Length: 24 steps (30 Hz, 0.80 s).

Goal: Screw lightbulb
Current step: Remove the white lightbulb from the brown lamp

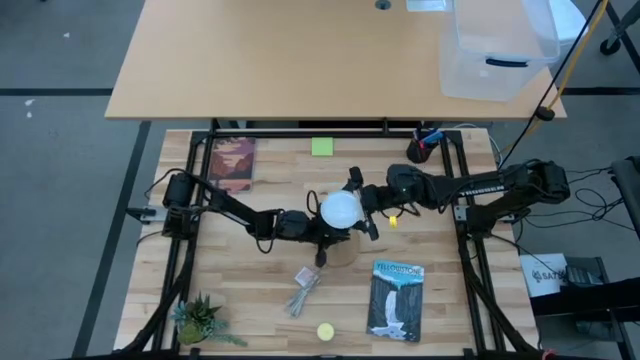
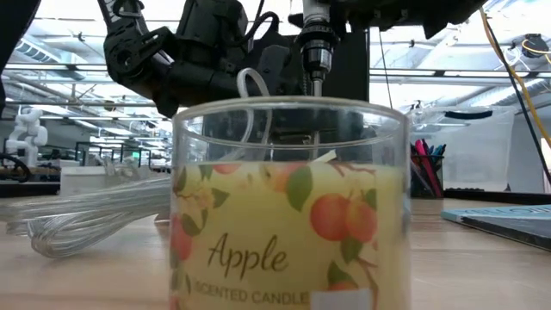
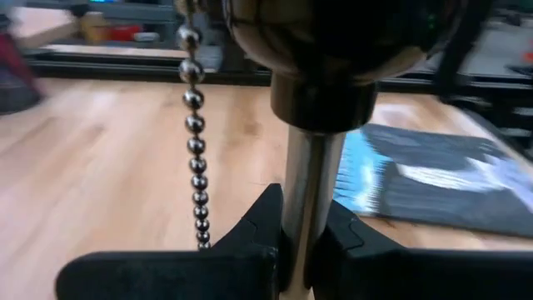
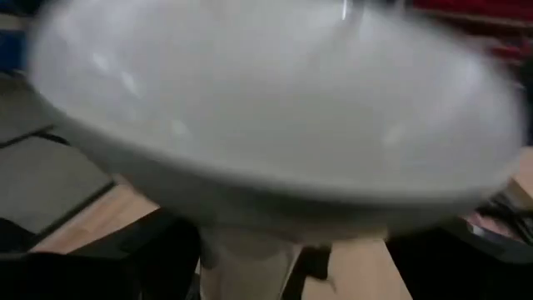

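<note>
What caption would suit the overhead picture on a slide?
Two robot arms meet mid-table: the right gripper at the white lightbulb, the left gripper steadying the lamp's stem beneath it.

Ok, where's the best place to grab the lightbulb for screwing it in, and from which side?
Take the lightbulb on its narrow white taper under the globe, from the right, as the right gripper does; the round globe looks too wide and slippery. The left gripper steadies the metal stem.
</note>
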Each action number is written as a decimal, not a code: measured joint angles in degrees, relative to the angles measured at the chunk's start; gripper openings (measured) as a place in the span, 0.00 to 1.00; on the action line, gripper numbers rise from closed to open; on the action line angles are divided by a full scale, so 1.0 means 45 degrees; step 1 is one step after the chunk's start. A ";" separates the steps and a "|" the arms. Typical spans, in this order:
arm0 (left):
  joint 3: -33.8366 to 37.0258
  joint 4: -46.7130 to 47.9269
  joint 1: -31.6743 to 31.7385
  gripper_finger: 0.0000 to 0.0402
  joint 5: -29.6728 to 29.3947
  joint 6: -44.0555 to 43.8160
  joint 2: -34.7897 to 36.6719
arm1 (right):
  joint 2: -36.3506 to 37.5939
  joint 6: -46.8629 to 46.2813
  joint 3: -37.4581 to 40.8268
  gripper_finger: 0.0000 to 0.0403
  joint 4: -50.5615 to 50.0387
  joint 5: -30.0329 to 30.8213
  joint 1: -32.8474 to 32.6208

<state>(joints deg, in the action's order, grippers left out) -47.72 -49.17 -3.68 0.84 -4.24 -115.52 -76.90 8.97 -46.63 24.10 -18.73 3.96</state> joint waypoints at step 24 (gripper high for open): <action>-0.0002 0.0164 -0.0675 0.07 -0.5533 -0.1664 -0.0015 | -0.0108 0.0127 0.0073 0.83 0.1588 1.0126 -0.3079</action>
<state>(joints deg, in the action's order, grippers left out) -47.72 -48.43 -6.72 -24.05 -11.73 -115.59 -77.39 9.54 -46.30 31.25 26.83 -9.89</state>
